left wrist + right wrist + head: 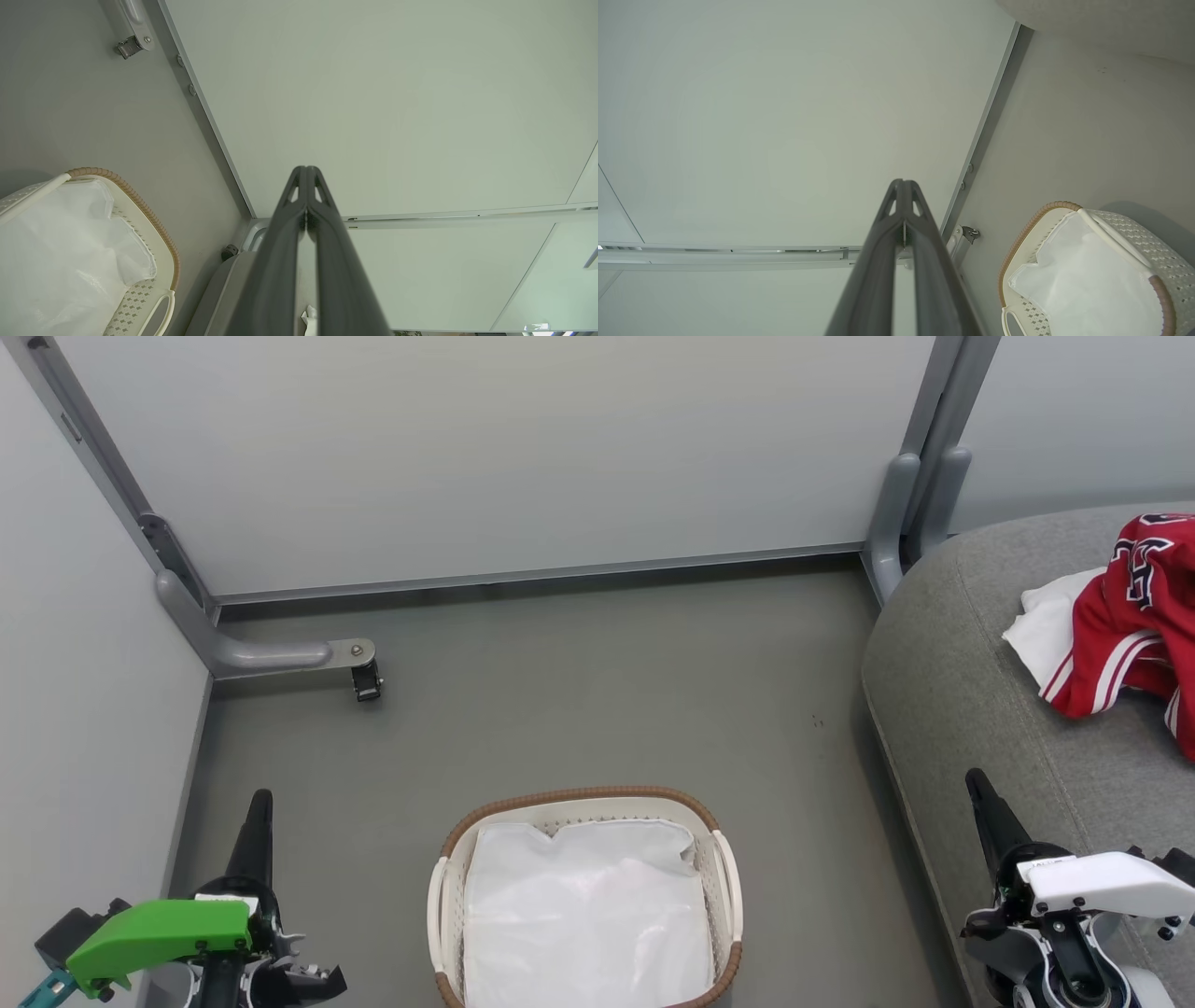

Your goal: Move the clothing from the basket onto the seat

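**Basket in the middle, seat to the right**

The basket (579, 794) stands on the floor (579, 691), low in the middle of the head view, with the liner (583, 915) inside it. The seat (952, 691) is to its right, apart from it. On the seat, at the far right, lies the clothing (1130, 625), partly on top of a cloth (1050, 625). Behind everything stands a wall panel (513, 457). The left gripper (261, 800) is left of the basket. The right gripper (974, 778) is right of it, before the seat.

Pale wall panels (485, 457) are standing along a grey floor (597, 709). A grey metal foot (271, 656) with a black caster (367, 684) is resting on it.
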Tool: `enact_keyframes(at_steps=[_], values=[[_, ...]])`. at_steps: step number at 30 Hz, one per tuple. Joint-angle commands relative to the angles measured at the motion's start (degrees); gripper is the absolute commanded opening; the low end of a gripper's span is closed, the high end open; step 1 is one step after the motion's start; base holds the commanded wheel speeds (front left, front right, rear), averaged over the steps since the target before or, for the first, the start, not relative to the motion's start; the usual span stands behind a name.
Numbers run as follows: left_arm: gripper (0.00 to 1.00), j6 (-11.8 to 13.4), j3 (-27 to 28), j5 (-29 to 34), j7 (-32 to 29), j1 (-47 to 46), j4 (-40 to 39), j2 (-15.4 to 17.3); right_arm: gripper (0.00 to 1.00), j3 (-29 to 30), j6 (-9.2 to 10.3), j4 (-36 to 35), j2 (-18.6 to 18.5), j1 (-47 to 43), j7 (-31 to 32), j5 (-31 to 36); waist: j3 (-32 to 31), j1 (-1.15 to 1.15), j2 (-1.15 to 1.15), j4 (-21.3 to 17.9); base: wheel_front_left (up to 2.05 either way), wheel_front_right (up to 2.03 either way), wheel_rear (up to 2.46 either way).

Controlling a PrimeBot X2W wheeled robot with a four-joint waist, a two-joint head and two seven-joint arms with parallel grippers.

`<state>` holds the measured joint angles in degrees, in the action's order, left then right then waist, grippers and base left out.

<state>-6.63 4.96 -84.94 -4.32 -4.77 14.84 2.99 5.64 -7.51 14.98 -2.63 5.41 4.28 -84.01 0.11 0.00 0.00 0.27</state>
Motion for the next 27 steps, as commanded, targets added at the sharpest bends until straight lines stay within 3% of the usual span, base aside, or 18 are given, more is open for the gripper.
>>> enact_keyframes(at_steps=[1, 27], values=[[0.00, -0.48, 0.32, -1.07, -0.38, -1.19, -0.51, 0.04, 0.00, 0.32, 0.03, -0.53, -0.35, 0.93, 0.47, -1.25, 0.01, 0.00, 0.00, -0.02, 0.00, 0.00, 0.00], [0.00, -1.03, 1.76, -7.55, -2.43, -1.76, -0.86, -0.13, 0.00, 1.00, 0.03, -1.13, -0.40, 1.00, 2.45, -8.51, 0.07, 0.00, 0.00, -0.27, 0.00, 0.00, 0.00]])
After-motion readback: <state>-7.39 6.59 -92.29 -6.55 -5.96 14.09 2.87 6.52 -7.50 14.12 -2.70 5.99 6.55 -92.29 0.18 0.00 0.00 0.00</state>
